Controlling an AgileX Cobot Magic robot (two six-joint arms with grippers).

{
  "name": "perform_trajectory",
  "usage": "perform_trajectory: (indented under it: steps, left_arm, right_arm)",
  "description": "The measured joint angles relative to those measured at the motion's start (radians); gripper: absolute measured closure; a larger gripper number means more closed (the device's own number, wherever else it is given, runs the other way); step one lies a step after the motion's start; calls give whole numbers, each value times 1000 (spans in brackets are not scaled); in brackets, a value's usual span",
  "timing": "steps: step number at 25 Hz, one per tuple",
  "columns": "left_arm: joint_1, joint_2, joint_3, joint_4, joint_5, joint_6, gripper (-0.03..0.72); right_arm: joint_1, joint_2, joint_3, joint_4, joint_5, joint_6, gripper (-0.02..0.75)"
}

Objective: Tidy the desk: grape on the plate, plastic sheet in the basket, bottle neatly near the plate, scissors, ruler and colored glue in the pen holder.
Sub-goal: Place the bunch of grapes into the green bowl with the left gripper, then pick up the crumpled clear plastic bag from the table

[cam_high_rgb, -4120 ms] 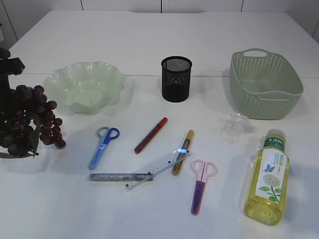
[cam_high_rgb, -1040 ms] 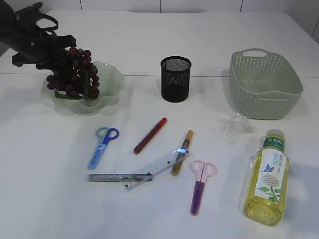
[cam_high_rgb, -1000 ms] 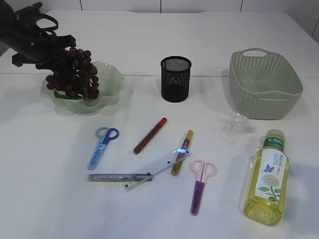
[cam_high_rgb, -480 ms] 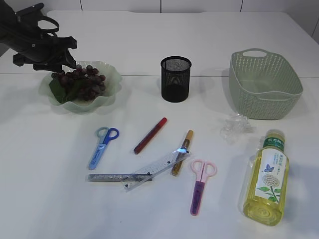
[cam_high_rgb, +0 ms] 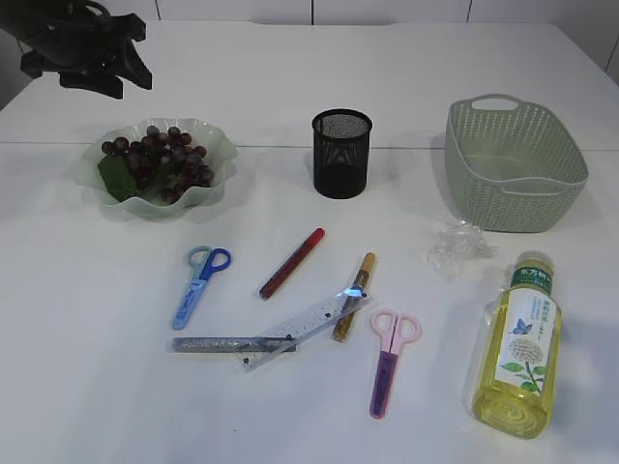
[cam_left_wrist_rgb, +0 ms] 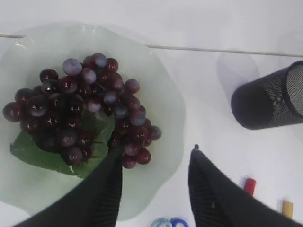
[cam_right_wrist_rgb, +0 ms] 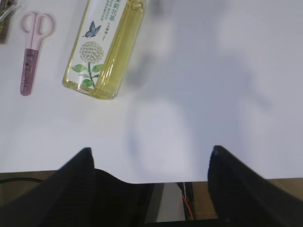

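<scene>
Below and to the right of the left hand (cam_left_wrist_rgb: 154, 189), a black mesh pen holder (cam_high_rgb: 341, 153) is seen upright on the white table (cam_high_rgb: 290, 77), well apart from the hand. Farther off lie the blue scissors (cam_high_rgb: 200, 284), a red glue pen (cam_high_rgb: 291, 262), a gold glue pen (cam_high_rgb: 355, 296), two crossed rulers (cam_high_rgb: 276, 333), pink scissors (cam_high_rgb: 389, 359), a crumpled plastic sheet (cam_high_rgb: 458, 246), a green basket (cam_high_rgb: 513, 164) and a tea bottle (cam_high_rgb: 515, 346) on its side. Nothing is seen between the left hand and the plate (cam_high_rgb: 218, 179). The left hand is held spread above the plate, empty and touching nothing. The right hand (cam_right_wrist_rgb: 151, 165) is spread wide over bare table, the bottle lying ahead of it. The grape bunch (cam_high_rgb: 155, 164) is seen resting inside the pale green wavy plate, dark purple with a green leaf beneath, directly below the left hand.
</scene>
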Motion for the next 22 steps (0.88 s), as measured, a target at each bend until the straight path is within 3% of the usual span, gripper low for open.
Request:
perform_trajectory:
  steps: [6, 11, 17, 22]
  left_arm:
    - [0, 0, -141, 6, 227, 1, 347]
    - [0, 0, -187, 44, 372, -10, 347]
    - [0, -18, -189, 150, 402, -43, 309]
    - [0, -89, -189, 171, 404, -53, 288]
  right_arm:
    - [0, 0, 0, 0, -27, 0, 162]
    - [0, 19, 0, 9, -29, 0, 162]
    - [0, 97, 0, 78, -29, 0, 162]
    - [0, 179, -10, 152, -37, 0, 162]
